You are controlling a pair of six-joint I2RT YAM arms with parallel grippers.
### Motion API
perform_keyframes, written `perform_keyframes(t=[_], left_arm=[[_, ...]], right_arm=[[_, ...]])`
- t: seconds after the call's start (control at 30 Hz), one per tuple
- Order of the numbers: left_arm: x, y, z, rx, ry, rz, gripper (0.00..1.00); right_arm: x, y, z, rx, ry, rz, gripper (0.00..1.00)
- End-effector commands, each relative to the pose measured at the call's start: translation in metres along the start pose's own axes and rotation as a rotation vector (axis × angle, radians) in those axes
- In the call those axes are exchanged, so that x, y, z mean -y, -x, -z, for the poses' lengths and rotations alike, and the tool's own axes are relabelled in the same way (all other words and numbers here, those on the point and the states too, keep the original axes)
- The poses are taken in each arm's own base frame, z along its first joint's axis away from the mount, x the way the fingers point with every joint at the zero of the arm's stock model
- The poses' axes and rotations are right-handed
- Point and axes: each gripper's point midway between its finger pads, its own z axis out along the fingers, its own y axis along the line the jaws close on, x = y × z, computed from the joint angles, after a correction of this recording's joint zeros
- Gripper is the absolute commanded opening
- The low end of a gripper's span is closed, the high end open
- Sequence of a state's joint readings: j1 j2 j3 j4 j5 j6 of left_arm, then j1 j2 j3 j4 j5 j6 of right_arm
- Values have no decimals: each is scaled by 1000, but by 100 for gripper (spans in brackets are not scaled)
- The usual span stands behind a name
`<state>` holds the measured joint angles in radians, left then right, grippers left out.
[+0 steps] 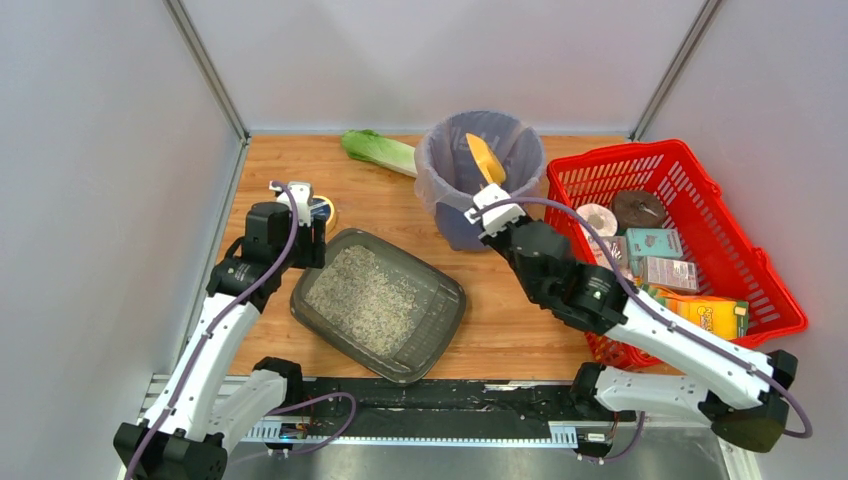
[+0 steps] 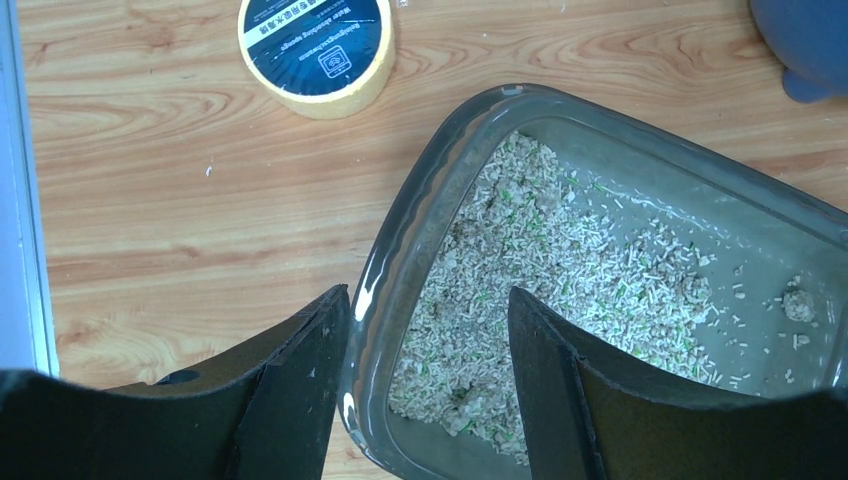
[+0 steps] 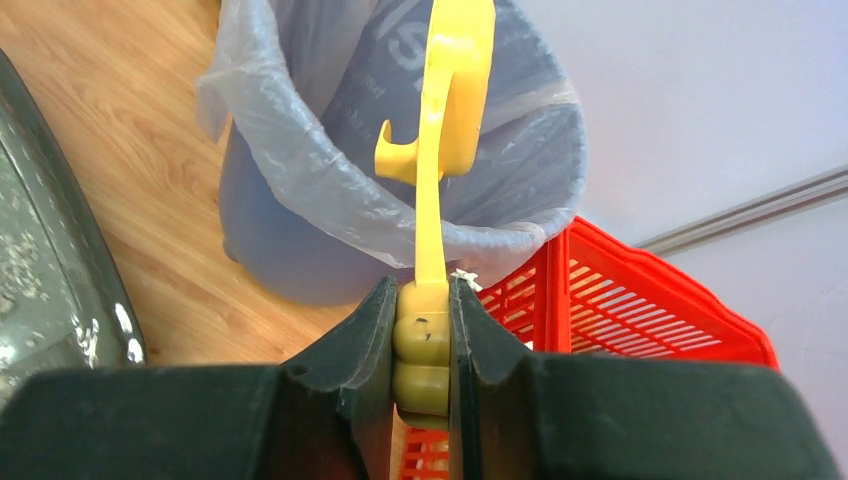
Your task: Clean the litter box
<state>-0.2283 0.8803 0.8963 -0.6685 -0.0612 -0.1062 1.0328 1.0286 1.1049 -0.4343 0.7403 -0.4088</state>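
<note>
The litter box [image 1: 437, 322] is a shallow dark grey tray of pale granules lying left of centre on the wooden table. My left gripper [image 1: 308, 250] is open at its far left corner. In the left wrist view the gripper [image 2: 428, 295] straddles the tray rim [image 2: 400, 225], one finger outside and one over the litter. My right gripper [image 1: 489, 196] is shut on the handle of a yellow scoop [image 1: 485, 158], whose head hangs over the bag-lined bin [image 1: 448, 215]. The right wrist view shows the gripper [image 3: 422, 290] clamping the scoop [image 3: 450, 90] edge-on above the bin [image 3: 270, 240].
A red mesh basket [image 1: 690, 160] of packaged goods stands at the right, close to the bin. A green leafy vegetable [image 1: 378, 150] lies at the back. A yellow tape roll [image 2: 315, 45] sits just beyond the tray corner. A small clump [image 2: 797, 305] lies in the tray's bare part.
</note>
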Motion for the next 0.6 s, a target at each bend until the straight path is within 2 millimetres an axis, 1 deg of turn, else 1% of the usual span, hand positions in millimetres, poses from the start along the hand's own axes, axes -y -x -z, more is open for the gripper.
perform_keyframes(t=[0.0, 0.07, 0.1, 0.2, 0.33, 0.43, 0.47, 0.53, 0.57], left_arm=[[2, 11, 5, 54, -14, -8, 68], [3, 11, 5, 52, -19, -10, 68], [3, 11, 5, 53, -19, -10, 68], [2, 12, 6, 58, -15, -10, 68], [2, 11, 5, 54, -13, -10, 68], [2, 10, 4, 51, -13, -9, 68], [2, 10, 4, 49, -13, -10, 68], [1, 10, 5, 52, -10, -10, 68], [2, 11, 4, 52, -10, -10, 68]], right_arm=[[38, 39, 29, 232, -52, -258, 0], [44, 45, 35, 278, -31, -354, 0], [51, 48, 42, 304, -28, -392, 0], [56, 50, 48, 334, -12, -475, 0], [53, 52, 50, 358, 37, -562, 0], [56, 55, 54, 383, 85, -691, 0], [53, 56, 55, 376, 134, -747, 0], [57, 65, 66, 397, 189, -818, 0], [53, 68, 71, 401, 241, -835, 0]])
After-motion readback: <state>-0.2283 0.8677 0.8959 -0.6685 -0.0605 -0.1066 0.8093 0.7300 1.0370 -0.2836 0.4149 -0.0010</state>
